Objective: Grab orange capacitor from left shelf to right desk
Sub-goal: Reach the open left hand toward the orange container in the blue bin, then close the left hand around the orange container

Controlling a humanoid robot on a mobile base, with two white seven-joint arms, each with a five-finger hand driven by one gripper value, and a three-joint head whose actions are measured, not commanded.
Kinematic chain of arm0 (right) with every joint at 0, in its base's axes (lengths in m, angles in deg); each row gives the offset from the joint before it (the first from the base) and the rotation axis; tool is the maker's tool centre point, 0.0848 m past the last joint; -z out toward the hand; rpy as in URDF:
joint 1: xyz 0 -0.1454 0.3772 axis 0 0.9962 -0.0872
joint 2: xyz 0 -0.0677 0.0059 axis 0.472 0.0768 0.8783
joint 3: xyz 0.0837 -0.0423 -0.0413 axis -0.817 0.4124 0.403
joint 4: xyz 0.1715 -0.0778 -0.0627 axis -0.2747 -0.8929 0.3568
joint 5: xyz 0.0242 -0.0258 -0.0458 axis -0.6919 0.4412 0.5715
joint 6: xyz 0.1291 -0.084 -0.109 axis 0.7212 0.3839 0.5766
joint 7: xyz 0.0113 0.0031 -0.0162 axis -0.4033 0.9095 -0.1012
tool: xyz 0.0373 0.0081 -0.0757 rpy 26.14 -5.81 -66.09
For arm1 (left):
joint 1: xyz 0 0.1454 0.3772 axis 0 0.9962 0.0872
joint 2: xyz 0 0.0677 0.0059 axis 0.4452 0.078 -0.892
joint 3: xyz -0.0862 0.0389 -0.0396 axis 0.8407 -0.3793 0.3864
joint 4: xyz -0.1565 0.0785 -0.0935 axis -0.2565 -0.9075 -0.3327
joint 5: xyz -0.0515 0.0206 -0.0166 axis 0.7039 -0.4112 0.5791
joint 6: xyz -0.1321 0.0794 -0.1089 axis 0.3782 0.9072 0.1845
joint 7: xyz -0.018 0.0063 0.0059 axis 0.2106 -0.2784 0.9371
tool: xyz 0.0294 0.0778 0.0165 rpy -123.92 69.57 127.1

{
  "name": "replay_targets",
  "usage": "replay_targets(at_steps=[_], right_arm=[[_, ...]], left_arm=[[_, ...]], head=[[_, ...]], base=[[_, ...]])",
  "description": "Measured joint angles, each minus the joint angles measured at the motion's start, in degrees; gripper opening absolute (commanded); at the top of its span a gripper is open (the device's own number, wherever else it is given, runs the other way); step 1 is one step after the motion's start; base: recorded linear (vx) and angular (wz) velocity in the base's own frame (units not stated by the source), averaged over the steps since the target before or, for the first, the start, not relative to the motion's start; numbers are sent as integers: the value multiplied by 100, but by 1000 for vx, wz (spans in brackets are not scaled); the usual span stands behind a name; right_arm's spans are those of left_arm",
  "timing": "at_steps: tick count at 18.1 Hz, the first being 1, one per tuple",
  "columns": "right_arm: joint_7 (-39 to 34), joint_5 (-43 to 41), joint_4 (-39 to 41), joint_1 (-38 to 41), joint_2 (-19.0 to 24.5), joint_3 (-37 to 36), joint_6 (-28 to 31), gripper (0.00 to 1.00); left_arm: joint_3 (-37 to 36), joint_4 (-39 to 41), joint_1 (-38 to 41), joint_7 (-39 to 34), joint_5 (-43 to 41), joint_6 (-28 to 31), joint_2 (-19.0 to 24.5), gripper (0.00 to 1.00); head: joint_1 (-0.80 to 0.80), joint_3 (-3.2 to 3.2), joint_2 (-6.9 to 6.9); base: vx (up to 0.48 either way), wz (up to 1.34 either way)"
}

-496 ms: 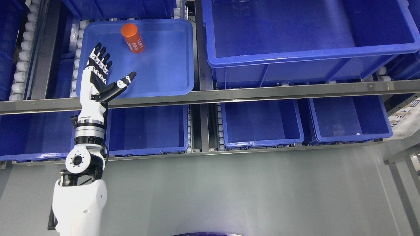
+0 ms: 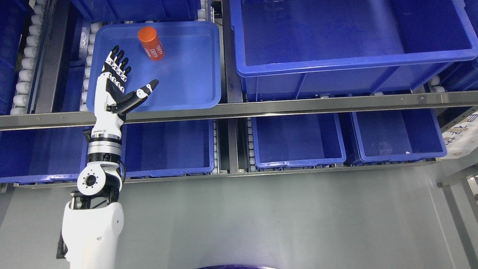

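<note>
- Capacitor (image 2: 151,43): orange cylinder standing upright in the far part of a shallow blue tray (image 2: 194,74) on the upper shelf level. Its round end cap faces the camera, up and left.
- White print runs along the capacitor's side. It reads upside down from this view, roughly "4680" on one row; a second row beside it is too small to make out.
- Left hand (image 2: 117,84): over the tray's left side, palm down, fingers (image 2: 118,59) extended and spread toward the back, thumb (image 2: 147,89) stuck out to the right. Released, holding nothing. It is near the capacitor but clear of it; the capacitor sits up and right of the fingertips.
- The left forearm rises from the lower left across the steel rail (image 2: 298,106) at the shelf front and hides part of the tray's near left corner.
- Right arm does not show.
- Large blue bin (image 2: 336,67) to the right of the tray, on the same level; its top and right side are cut off by the picture edge.
- Lower level: a row of blue bins (image 2: 298,142) under the rail, their far halves hidden by it.
- White rollers (image 2: 26,67) along the far left track, partly covered by dark bins.
- At the right edge, a pale label (image 2: 465,130) with blue characters, cut off and unreadable.
- Grey floor (image 2: 280,220) in the foreground. A dark curved shape at the bottom edge is cropped; can't say what it is.
</note>
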Motion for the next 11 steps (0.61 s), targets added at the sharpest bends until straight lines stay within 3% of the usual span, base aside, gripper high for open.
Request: replay_targets(at_steps=[11], right_arm=[[0, 0, 0, 0, 0, 0, 0, 100]], left_arm=[[23, -1042, -1262, 4, -327, 354, 0, 99]], head=[[0, 0, 0]], base=[[0, 0]])
